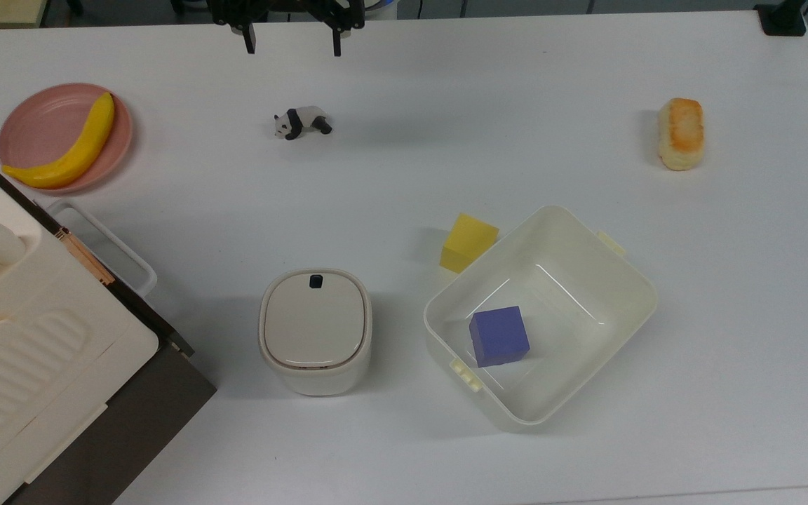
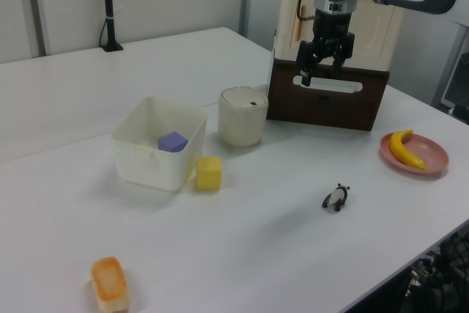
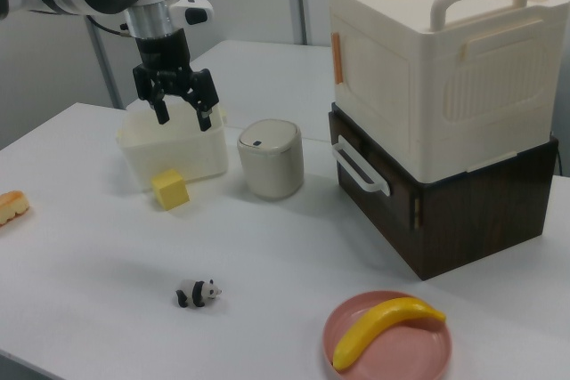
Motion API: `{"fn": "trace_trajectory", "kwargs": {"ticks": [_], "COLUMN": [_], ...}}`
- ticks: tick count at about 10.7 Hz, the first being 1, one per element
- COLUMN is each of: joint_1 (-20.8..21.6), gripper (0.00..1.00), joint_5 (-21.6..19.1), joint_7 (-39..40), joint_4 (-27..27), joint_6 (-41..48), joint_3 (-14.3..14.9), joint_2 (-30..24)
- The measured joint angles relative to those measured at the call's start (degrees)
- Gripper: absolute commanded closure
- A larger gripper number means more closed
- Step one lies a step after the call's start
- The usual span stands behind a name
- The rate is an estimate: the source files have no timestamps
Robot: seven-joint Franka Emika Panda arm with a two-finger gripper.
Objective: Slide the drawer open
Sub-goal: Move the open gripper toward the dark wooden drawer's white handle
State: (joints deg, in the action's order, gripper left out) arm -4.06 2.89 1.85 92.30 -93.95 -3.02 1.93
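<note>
Approach step — my black two-finger gripper [image 3: 178,113] hangs released above the table, well apart from the shut dark brown wooden drawer [image 3: 378,195] under the cream ribbed appliance [image 3: 436,60] — next I judge: descend to its white loop handle [image 3: 360,169].

Banana [image 1: 67,157] on plate [image 1: 32,126]; cube [image 1: 499,336] in tub [image 1: 614,280].

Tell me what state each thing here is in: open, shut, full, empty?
Drawer: shut, white handle untouched.
Gripper: open, holding nothing, above the table.
Cream tub: uncovered, holds a blue cube.
Small lidded bin: lid down.
Pink plate: holds a banana.
</note>
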Motion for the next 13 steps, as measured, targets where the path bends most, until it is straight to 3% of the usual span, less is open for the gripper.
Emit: {"fn": "trace_trajectory", "kwargs": {"ticks": [9,13], "joint_1": [-0.05,-1.36], "gripper": [0.00,0.00], "joint_5": [-0.16,-0.07], "joint_7": [0.30,7.56], "joint_4": [0.09,-0.21], "joint_6": [1.09,-0.46], "joint_3": [0.00,0.33], "joint_2": [0.92,2.96]}}
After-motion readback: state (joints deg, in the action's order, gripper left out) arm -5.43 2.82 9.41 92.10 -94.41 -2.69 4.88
